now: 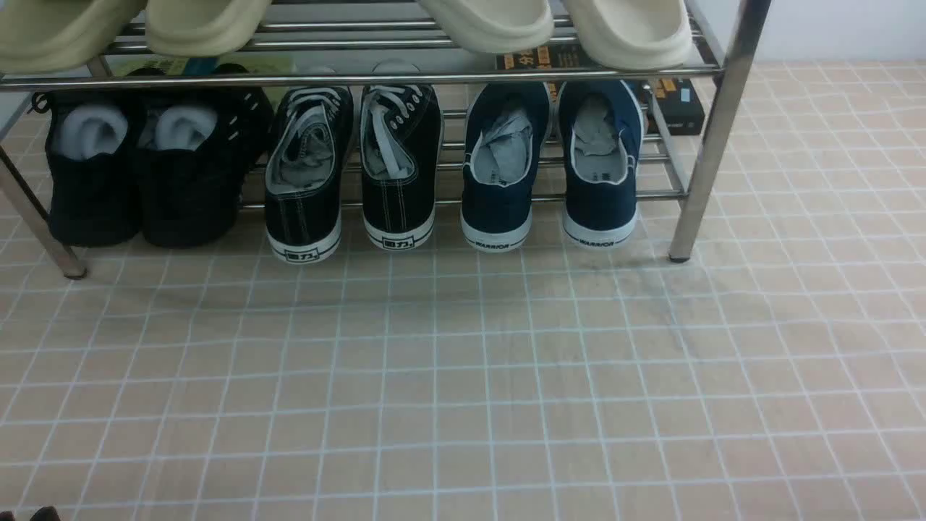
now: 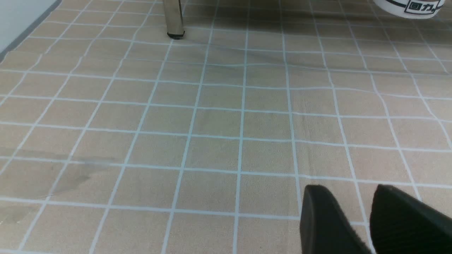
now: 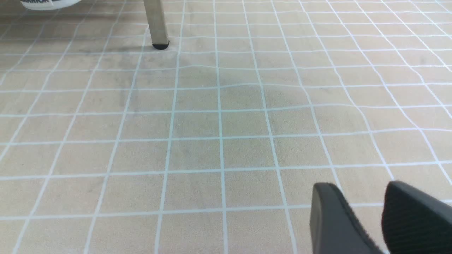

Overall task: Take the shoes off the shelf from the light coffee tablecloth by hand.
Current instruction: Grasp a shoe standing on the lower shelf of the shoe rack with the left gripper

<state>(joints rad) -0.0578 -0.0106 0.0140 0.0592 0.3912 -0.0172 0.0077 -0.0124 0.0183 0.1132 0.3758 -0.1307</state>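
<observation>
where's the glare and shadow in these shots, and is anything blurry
Front view: glare streaks along the shelf bars, a faint shadow on the tablecloth by its right leg, shoes sharp. Left wrist view: the left gripper is dark with little detail at the frame edge. Right wrist view: a soft round shadow mid-cloth, grid lines wavy; right gripper likewise dark.

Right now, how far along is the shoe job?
Done: nothing; the black lace-up shoes sit on the lower tier of the shelf. In hand: nothing; left pincer and right pincer hover open and empty over the tablecloth. Left: reach in, grasp the pair, bring it out.
</observation>
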